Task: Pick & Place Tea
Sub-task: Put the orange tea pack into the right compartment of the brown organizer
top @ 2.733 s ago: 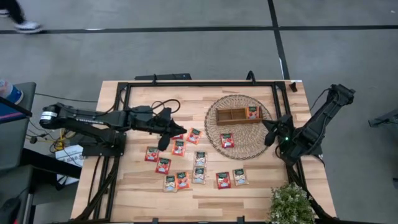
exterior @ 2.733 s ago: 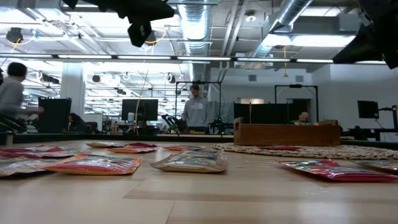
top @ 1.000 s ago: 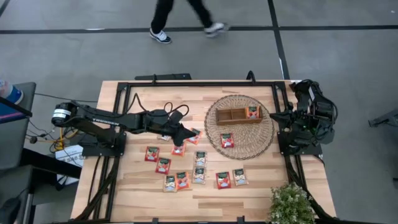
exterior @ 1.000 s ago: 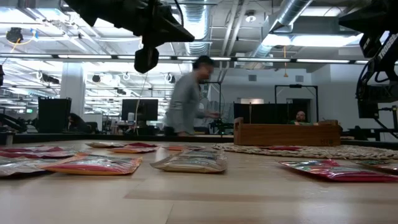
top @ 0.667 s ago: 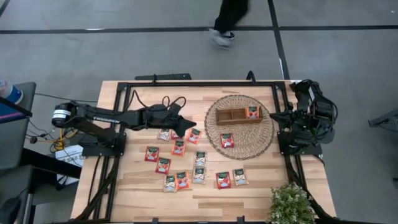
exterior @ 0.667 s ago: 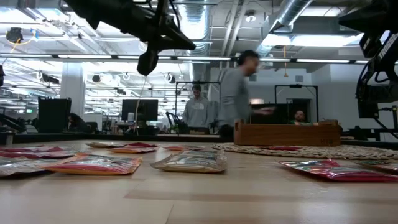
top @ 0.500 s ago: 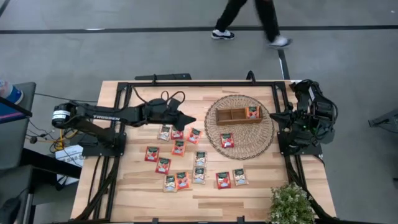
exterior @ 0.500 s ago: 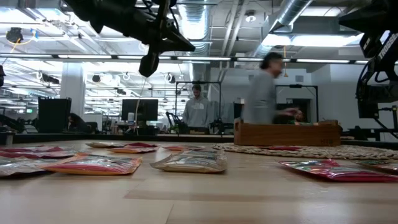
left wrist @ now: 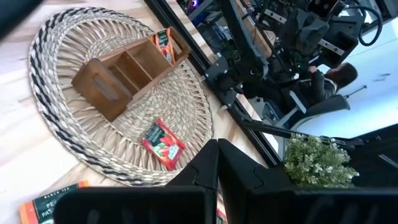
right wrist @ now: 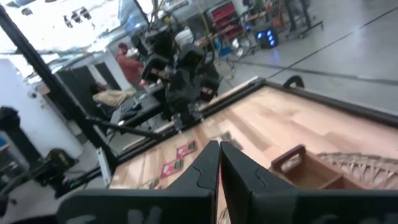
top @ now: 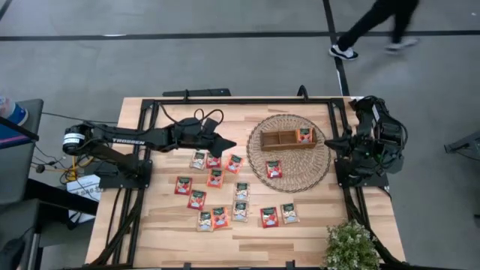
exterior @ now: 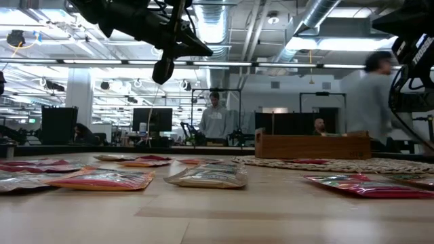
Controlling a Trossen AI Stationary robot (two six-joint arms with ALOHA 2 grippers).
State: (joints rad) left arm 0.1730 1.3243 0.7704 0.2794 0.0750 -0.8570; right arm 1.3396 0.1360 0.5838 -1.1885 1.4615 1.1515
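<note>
Several red and pale tea sachets (top: 215, 178) lie flat on the wooden table, left of the round woven mat (top: 289, 176). One red sachet (top: 274, 169) lies on the mat, and another (top: 304, 135) stands in the right end compartment of the wooden tray (top: 281, 139). My left gripper (top: 231, 144) hovers shut and empty above the far edge of the sachet cluster, raised well off the table (exterior: 205, 50); its fingertips meet in the left wrist view (left wrist: 217, 148). My right gripper (right wrist: 219, 148) is shut and empty, folded back at the table's right edge (top: 341, 139).
A potted plant (top: 351, 246) stands at the near right corner. A black metal frame (top: 240, 100) runs round the table edges. A person (top: 375, 26) walks across the floor beyond the far edge. Bare wood lies between the sachets and the near edge.
My left gripper has moved from over the sachet cluster toward the far edge and slightly down, staying shut. The sachets have kept their places. A person has walked from left to right behind the table.
</note>
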